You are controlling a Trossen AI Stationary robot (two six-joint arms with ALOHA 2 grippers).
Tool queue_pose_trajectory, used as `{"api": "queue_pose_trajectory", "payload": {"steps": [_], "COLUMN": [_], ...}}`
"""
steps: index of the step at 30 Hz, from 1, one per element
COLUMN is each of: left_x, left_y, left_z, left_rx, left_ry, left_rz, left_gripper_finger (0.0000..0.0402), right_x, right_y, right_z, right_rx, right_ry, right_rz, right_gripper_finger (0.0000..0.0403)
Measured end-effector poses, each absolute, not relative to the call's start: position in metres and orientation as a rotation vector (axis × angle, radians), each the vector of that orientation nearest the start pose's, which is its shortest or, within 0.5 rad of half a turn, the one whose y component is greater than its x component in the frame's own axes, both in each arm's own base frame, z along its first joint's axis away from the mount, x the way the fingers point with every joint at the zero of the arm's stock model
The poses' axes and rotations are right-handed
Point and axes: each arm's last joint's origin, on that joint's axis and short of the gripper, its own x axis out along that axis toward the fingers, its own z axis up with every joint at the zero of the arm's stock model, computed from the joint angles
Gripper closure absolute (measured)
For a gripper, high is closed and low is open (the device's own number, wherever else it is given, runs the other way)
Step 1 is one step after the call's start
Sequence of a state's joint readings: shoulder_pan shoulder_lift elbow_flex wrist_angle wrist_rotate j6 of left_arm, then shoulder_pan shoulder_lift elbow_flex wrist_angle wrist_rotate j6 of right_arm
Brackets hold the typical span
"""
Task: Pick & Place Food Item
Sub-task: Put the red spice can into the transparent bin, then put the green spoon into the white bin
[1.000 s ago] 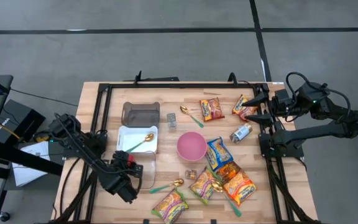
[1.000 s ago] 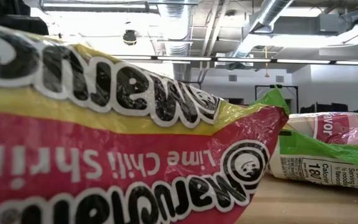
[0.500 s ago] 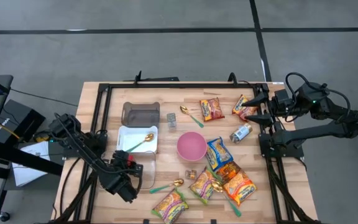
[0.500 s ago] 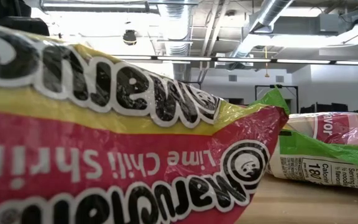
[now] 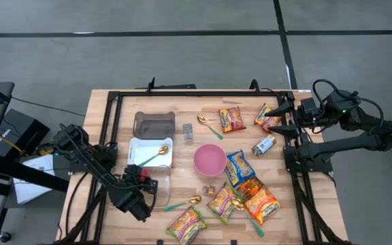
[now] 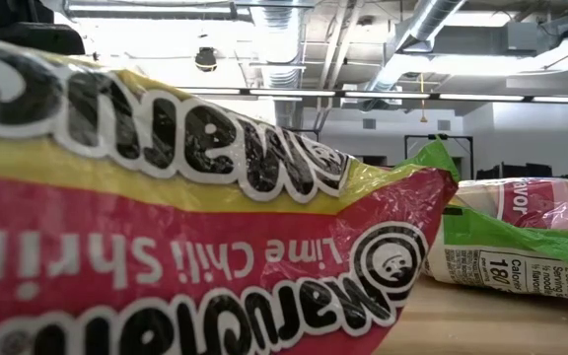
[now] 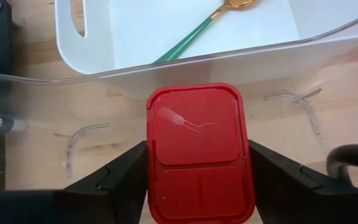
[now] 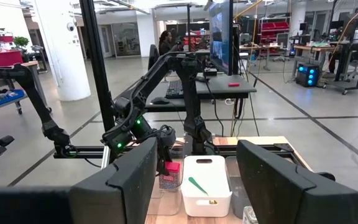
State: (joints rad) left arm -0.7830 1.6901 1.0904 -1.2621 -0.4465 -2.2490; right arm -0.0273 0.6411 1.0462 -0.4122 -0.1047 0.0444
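Observation:
A small box with a red rectangular lid [image 7: 194, 124] sits between the fingers of my left gripper [image 7: 197, 155], which is shut on it. In the high view this gripper [image 5: 143, 182] is at the table's near left, slanting down over a clear plastic container [image 5: 159, 193]. The container's wall [image 7: 36, 106] shows around the box. My right gripper [image 5: 269, 117] is raised at the far right, pointing level toward the left edge. Its fingers [image 8: 129, 180] are open with nothing between them. My left gripper pinches the red-lidded box by its two long sides [image 7: 151, 155], one finger [image 7: 126, 171] against each. The fingers come slanting down from the near left and lie along the box. Whether the box's underside rests on the clear container's floor, I cannot tell.
A white tray [image 5: 139, 158] with a gold-and-green spoon and a grey container [image 5: 154, 123] stand beyond the clear one. A pink bowl [image 5: 209, 160], several noodle packets [image 5: 240, 184], spoons and a can [image 5: 263, 145] fill the middle and right. A noodle packet [image 6: 166, 227] blocks the low view.

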Motion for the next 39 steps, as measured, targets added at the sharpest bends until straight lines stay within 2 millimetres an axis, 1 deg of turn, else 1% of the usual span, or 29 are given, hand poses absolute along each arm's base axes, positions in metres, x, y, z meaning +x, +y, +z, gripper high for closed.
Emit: {"api": "queue_pose_trajectory", "payload": {"steps": [15, 27, 30, 39], "left_x": [0.193, 0.191, 0.19, 0.181], "left_y": [-0.173, -0.173, -0.172, -0.167], "left_z": [0.188, 0.188, 0.193, 0.22], "left_rx": [-0.706, -0.683, -0.69, -0.73], "left_ry": [0.838, 0.848, 0.847, 0.693], "left_rz": [1.231, 1.224, 1.205, 1.078], "left_gripper_finger": [0.0132, 0.0132, 0.0131, 0.013], "right_x": [0.107, 0.107, 0.107, 0.107], "right_y": [0.0, 0.0, 0.0, 0.0], "right_z": [0.412, 0.412, 0.412, 0.411], "right_rx": [0.045, 0.045, 0.045, 0.046], "right_ry": [0.017, 0.017, 0.016, 0.02], "right_rz": [0.077, 0.077, 0.077, 0.077], "right_gripper_finger": [0.0188, 0.0188, 0.0188, 0.0188]}}
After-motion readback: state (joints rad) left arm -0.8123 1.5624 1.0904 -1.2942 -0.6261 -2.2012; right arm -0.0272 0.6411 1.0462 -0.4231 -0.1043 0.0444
